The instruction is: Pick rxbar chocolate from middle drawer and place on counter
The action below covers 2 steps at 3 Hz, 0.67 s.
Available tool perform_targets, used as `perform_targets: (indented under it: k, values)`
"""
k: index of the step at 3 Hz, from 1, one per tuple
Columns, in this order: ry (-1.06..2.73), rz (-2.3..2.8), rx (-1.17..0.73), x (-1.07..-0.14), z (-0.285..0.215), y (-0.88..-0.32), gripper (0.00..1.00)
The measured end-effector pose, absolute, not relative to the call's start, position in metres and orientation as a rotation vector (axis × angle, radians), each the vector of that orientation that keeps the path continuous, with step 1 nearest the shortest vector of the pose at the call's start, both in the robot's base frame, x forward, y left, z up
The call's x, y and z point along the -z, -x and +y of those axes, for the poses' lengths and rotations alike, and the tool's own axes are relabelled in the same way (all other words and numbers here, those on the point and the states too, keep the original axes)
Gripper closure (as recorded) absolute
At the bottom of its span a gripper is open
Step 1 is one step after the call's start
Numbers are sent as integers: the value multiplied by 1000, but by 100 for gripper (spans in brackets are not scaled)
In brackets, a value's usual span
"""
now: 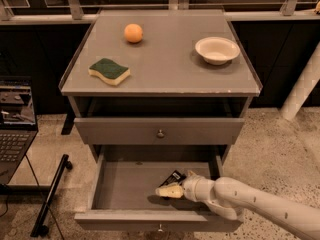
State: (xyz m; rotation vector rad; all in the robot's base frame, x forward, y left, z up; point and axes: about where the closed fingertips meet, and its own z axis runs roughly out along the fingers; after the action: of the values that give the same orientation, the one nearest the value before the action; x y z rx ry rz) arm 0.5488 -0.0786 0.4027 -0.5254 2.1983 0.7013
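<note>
The middle drawer is pulled open below the counter. The rxbar chocolate, a small black bar with white markings, lies on the drawer floor right of centre. My gripper is inside the drawer at the bar. One pale finger lies just in front of the bar, and the other is hidden. My white arm reaches in from the lower right.
On the counter lie a green-and-yellow sponge, an orange and a white bowl. Another knobbed drawer front sits shut above the open drawer. A laptop and a black stand are at the left.
</note>
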Motion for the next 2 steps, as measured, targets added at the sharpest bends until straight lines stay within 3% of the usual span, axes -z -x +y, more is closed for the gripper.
perform_targets:
  k: [2]
  values:
    - [480, 2234, -621, -371, -71, -556, 0]
